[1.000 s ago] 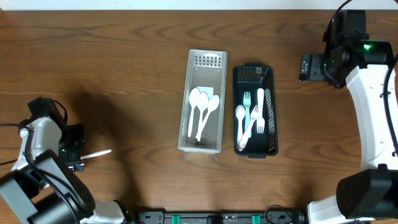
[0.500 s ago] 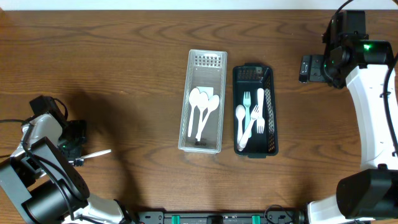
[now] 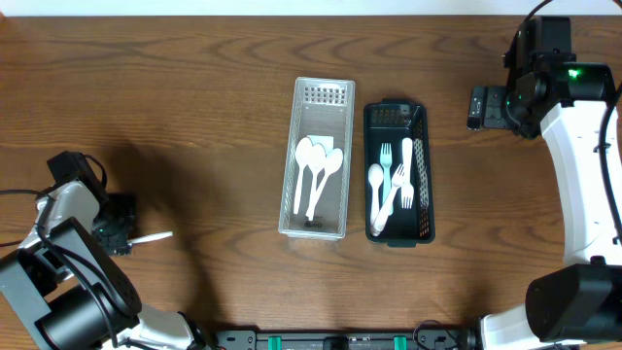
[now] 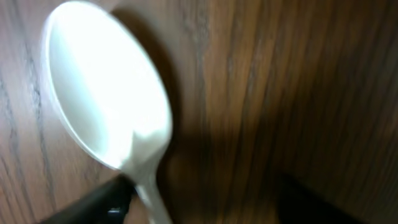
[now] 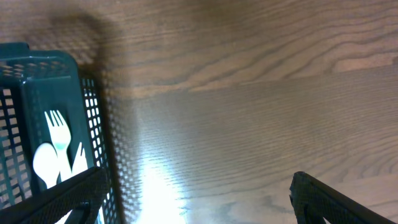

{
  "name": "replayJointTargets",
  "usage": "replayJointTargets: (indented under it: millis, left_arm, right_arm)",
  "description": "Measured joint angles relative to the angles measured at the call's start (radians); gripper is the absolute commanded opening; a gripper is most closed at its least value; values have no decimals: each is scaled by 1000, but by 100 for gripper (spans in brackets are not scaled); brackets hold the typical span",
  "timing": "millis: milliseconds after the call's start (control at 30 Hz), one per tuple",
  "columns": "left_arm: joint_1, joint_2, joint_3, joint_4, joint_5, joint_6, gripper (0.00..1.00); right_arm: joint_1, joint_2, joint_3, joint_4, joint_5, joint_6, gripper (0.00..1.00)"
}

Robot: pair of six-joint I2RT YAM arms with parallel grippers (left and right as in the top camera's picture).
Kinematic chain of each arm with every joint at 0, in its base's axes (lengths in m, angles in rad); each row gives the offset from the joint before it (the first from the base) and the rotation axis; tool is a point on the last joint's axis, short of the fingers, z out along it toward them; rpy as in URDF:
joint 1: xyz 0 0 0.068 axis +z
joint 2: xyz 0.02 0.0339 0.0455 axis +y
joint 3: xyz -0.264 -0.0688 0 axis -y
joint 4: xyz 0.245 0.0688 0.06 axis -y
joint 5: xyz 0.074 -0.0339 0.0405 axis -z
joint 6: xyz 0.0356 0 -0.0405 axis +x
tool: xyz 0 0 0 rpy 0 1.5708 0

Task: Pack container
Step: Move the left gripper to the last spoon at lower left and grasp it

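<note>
Spoon [image 4: 109, 118], white plastic, lies with its handle between the closing fingers of the left end effector [image 3: 119, 233] low over the counter [image 3: 194, 117] at the left edge, well apart from the clear bin [image 3: 318, 226] of spoons and dark basket [image 3: 396, 112] of cutlery. The right end effector [image 5: 193, 190] hovers open beside the basket.

I see only the dark brown wooden tabletop [image 3: 194, 117] outside the job itself, its grain running mostly side to side on my overhead feed. A pale strip shows along the far edge. On my right wrist feed, a bright glare patch lies on the wood beside a soft shadow.
</note>
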Motion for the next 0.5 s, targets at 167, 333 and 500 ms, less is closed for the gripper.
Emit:
replayJointTargets:
  millis: [167,333,500]
  left_arm:
    - [0,-2,-1,-4,4,11,36]
    - [0,-2,-1,-5,8,16,21]
    - [0,-2,-1,-6,8,18,15]
  right_arm:
    - [0,0,0,-2,0,0,97]
    - [0,0,0,-4,0,0,97]
    - [0,0,0,-5,0,0,97]
